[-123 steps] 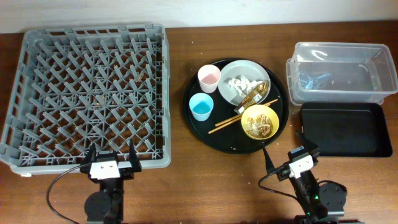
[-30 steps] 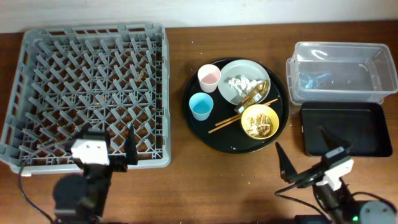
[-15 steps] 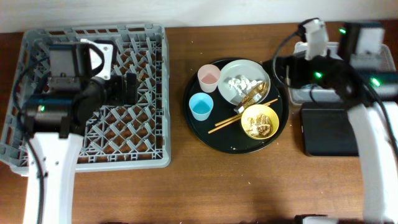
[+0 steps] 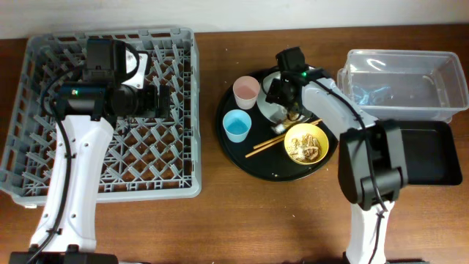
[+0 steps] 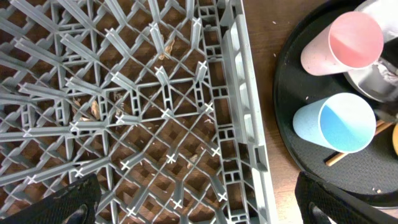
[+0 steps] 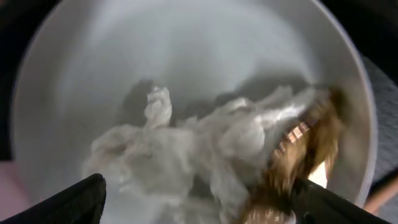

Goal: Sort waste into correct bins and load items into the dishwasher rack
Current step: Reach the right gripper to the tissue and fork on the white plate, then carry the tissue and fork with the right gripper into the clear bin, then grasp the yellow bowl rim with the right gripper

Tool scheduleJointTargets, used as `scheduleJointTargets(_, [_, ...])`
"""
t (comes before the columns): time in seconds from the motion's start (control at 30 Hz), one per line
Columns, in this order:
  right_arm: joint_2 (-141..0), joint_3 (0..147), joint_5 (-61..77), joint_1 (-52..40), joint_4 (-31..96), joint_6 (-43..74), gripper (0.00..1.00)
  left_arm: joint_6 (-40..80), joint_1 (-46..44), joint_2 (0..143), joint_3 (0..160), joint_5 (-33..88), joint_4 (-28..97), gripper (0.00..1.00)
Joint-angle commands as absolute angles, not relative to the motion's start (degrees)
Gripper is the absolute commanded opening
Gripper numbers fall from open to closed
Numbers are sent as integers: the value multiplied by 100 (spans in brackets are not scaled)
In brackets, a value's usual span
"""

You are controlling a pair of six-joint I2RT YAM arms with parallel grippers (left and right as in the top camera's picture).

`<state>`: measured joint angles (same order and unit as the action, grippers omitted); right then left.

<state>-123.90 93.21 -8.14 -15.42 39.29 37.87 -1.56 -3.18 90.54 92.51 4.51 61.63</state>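
White crumpled tissue [image 6: 186, 149] lies on the grey plate [image 6: 186, 37], mid-frame; the right end effector [image 6: 198, 202] hangs over it, spread wide, so waste-sorting seems in hand; next it must descend and pinch; the left end effector [image 5: 199, 202] is likewise spread, empty.

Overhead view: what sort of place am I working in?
Probably a tabletop dish-clearing setup: a grey dishwasher rack, a loaded round black tray, and a clear tub beside a flat black tray, all on a wooden table.
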Motion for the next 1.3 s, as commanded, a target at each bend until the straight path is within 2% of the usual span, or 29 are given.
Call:
scheduleJointTargets(0.0, [-12733,9393,-974,-1535,3741,3955,94,-222,-294,9078,9332,517,6165,99])
scheduleJointTargets(0.03, [-12803,9393,-972,-1535,3701,3955,91,-222,-294,9078,9332,515,6167,99])
scheduleJointTargets(0.07, [-12866,9393,-969,-1535,3677,3953,65,-224,-294,9078,9332,517,6167,99])
scheduleJointTargets(0.13, [-12875,9393,-969,-1535,3675,3951,31,-222,-294,9078,9332,515,6163,99])
scheduleJointTargets(0.17, [-12873,9395,-963,-1535,3675,3951,9,-222,-294,9078,9332,515,6165,99])
scheduleJointTargets(0.2, [-12862,9411,-882,-1535,3688,3944,4,-222,-294,9078,9332,515,6165,99])
scheduleJointTargets(0.3, [-12536,9907,-316,-1450,4141,3428,4,-222,-294,9078,9332,515,6165,99])
scheduleJointTargets(0.5, [-11264,12221,-366,-532,6888,3173,4,-224,-294,9078,9332,515,6165,99])
scheduleJointTargets(0.6, [-10908,12293,-366,379,7255,3170,4,-222,-294,9080,9332,515,6165,99])
scheduleJointTargets(0.73, [-11266,12278,-366,1463,7175,3173,4,-222,-294,9080,9332,515,6165,99])
scheduleJointTargets(0.87, [-12237,12276,-366,1743,6796,3173,5,-224,-294,9080,9332,515,6165,99])
scheduleJointTargets(0.9, [-12381,12276,-364,1743,6709,3173,24,-222,-294,9078,9332,515,6165,99])
scheduleJointTargets(0.93, [-12503,12276,-364,1743,6617,3170,64,-222,-294,9080,9332,515,6165,99])
scheduleJointTargets(0.97, [-12501,12287,-362,1743,6573,3164,86,-224,-294,9078,9332,515,6165,99])
scheduleJointTargets(1.03, [-12263,12411,-64,1743,6672,2622,90,-224,-294,9080,9332,515,6165,99])
scheduleJointTargets(1.17, [-11469,13323,888,1614,7841,1640,90,-222,-294,9080,9332,515,6165,99])
scheduleJointTargets(1.27, [-10667,13603,1201,1188,8794,1223,90,-222,-294,9078,9332,515,6165,99])
